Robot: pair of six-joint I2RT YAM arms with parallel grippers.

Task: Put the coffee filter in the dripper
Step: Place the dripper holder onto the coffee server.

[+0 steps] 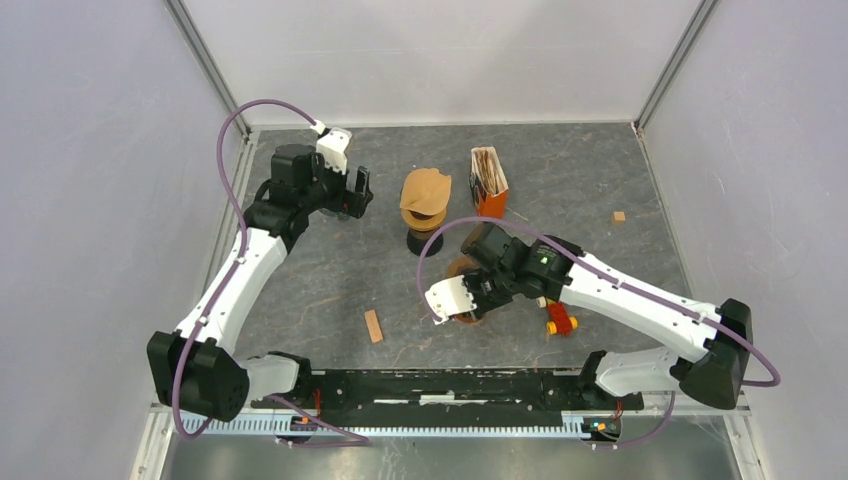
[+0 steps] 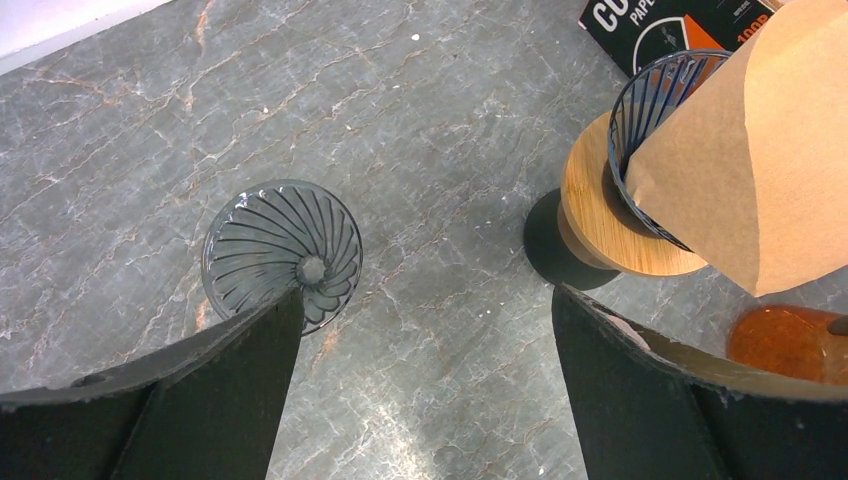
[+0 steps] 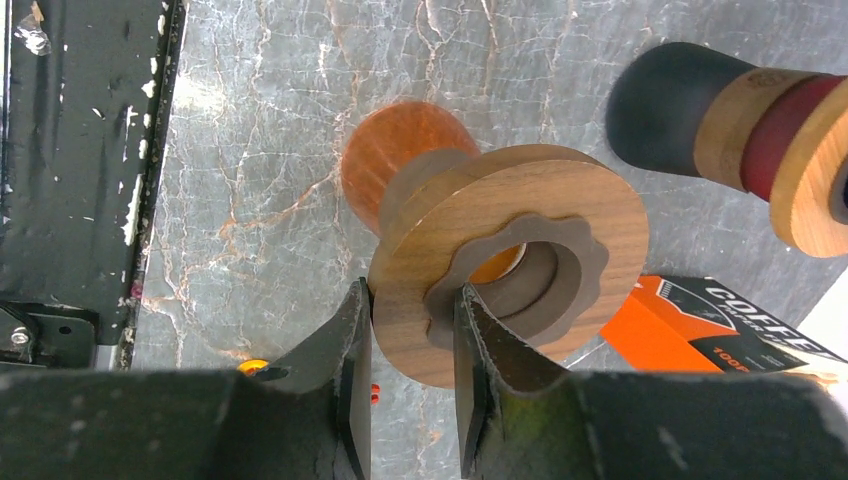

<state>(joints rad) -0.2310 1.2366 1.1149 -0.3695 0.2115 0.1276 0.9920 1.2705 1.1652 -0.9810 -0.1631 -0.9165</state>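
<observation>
A brown paper coffee filter [image 1: 425,187] [image 2: 770,150] sits tilted in a black wire dripper [image 2: 650,90] on a wooden stand [image 2: 600,220]. My left gripper [image 1: 355,192] [image 2: 425,300] hangs open just left of that stand, above bare table, with a grey glass dripper [image 2: 270,240] below its left finger. An orange glass dripper [image 1: 462,268] [image 3: 400,150] with a wooden collar [image 3: 520,200] lies under my right gripper [image 1: 472,303] [image 3: 410,295]. Its jaws are closed on the collar's rim, the left pad at the outer edge.
An orange and black filter box [image 1: 488,180] [image 3: 690,325] stands behind the stand. A wooden block [image 1: 373,326], a small cube [image 1: 619,216] and a red and yellow toy [image 1: 560,322] lie on the table. The black rail [image 1: 450,385] runs along the near edge.
</observation>
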